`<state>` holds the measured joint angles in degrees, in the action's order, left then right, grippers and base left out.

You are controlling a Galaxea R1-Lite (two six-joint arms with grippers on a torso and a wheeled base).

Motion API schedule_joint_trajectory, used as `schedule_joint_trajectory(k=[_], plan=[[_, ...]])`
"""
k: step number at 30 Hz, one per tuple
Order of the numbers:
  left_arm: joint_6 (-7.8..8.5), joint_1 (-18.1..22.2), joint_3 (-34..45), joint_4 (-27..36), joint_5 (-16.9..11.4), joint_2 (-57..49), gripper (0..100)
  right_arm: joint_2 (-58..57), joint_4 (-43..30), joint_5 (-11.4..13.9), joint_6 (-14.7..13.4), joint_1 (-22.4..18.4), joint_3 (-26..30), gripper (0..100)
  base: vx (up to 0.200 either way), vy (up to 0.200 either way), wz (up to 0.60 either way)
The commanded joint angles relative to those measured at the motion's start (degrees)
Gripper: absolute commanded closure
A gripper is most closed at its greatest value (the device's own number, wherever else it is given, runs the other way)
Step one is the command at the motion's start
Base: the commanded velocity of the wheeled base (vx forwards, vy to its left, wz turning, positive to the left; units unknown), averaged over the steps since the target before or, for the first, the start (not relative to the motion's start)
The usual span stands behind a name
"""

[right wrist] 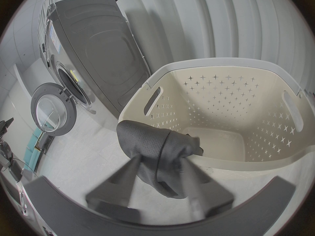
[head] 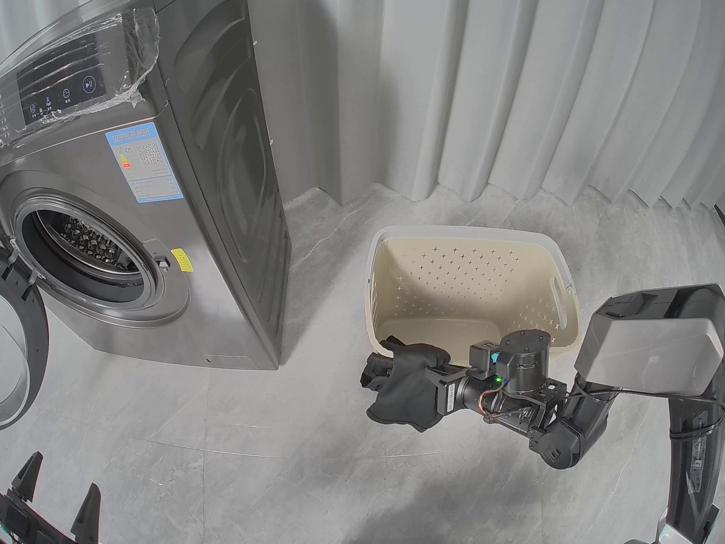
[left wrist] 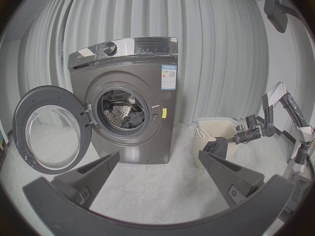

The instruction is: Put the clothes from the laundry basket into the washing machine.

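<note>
Inside right end effector (right wrist: 160,158) hangs dark garment (right wrist: 147,141).

Washing machine (head: 151,213) left of laundry basket (head: 468,230), garment (head: 408,391) at near rim, curtain (head: 529,77) behind

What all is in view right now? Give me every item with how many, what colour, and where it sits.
washing machine: one, dark grey, front-loading, on the robot's left.
machine door: one, dark grey with a clear window, standing open.
drum garment: one, dark, lying inside the drum.
laundry basket: one, cream with a pale rim, on the floor to the right of the machine.
held garment: one, black, hanging at the basket's near rim.
curtain: one run, white, along the back.
floor: one, grey marbled tile.
right end effector: one, black, shut on the held garment.
left end effector: one, black, open, low on the left, touching nothing.
</note>
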<state>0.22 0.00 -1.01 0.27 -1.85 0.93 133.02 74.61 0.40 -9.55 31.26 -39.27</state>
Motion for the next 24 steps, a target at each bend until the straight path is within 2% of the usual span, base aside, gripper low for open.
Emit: schedule_joint_trajectory(k=[1,7,24], plan=[[0.04,-0.1,1.0,0.0,0.0,-0.6,0,-0.9,0.0,0.0,0.0,-0.1,0.8,100,0.0,0.0,0.0],[0.04,0.0,0.9,0.0,0.0,-0.6,0,-4.0,0.0,0.0,0.0,0.0,2.8,100,0.0,0.0,0.0],[-0.04,-0.1,1.0,0.0,0.0,-0.6,0,-25.0,0.0,-0.7,-0.8,0.7,12.8,100,0.0,0.0,0.0]])
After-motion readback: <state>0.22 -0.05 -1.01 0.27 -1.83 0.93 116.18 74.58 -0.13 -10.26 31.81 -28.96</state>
